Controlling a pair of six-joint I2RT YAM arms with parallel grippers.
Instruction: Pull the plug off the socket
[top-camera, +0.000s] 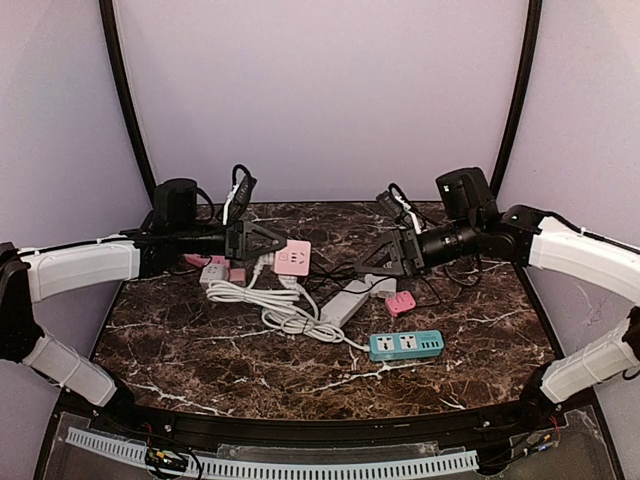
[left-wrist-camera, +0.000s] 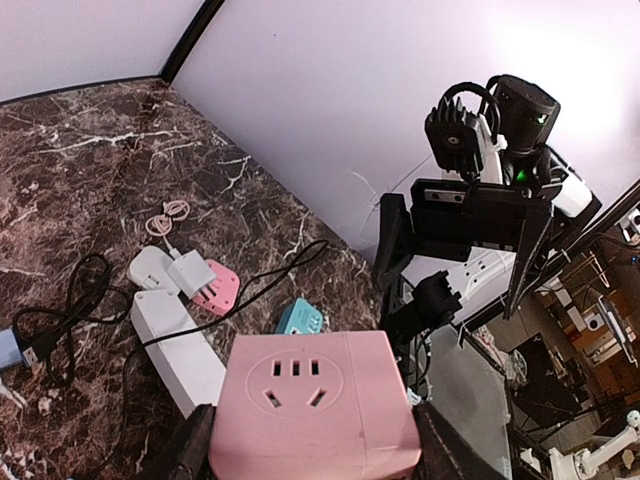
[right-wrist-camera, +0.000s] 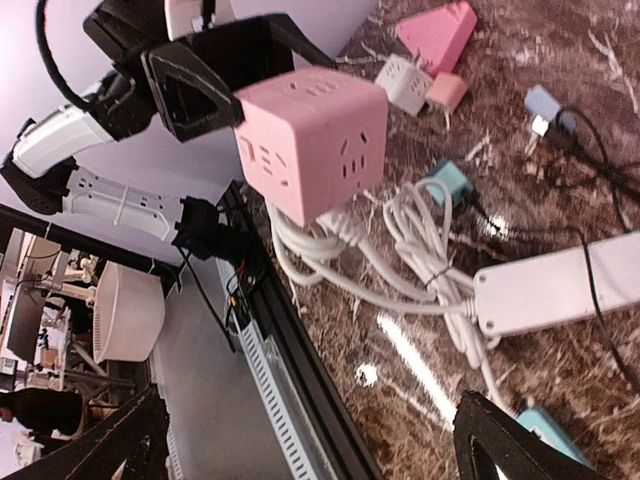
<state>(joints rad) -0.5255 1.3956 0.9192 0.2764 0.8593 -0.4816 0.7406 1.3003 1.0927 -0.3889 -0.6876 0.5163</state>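
Observation:
My left gripper (top-camera: 262, 241) is shut on a pink cube socket (top-camera: 293, 257) and holds it above the table's back left. In the left wrist view the cube (left-wrist-camera: 315, 400) sits between my fingers (left-wrist-camera: 192, 447), and its facing outlet is empty. A white cord (right-wrist-camera: 320, 225) leaves the cube's underside (right-wrist-camera: 312, 140) and runs to a coil (top-camera: 285, 308). I cannot tell whether a plug joins them. My right gripper (top-camera: 385, 260) is open and empty, facing the cube from its right with a gap between. Its fingertips (right-wrist-camera: 497, 440) frame the table's near edge.
A white power strip (top-camera: 346, 298) lies mid-table with black cables across it. A small pink adapter (top-camera: 400, 303) and a teal power strip (top-camera: 405, 345) lie nearer the front right. A white charger (left-wrist-camera: 188, 272) rests by the pink adapter (left-wrist-camera: 220, 290).

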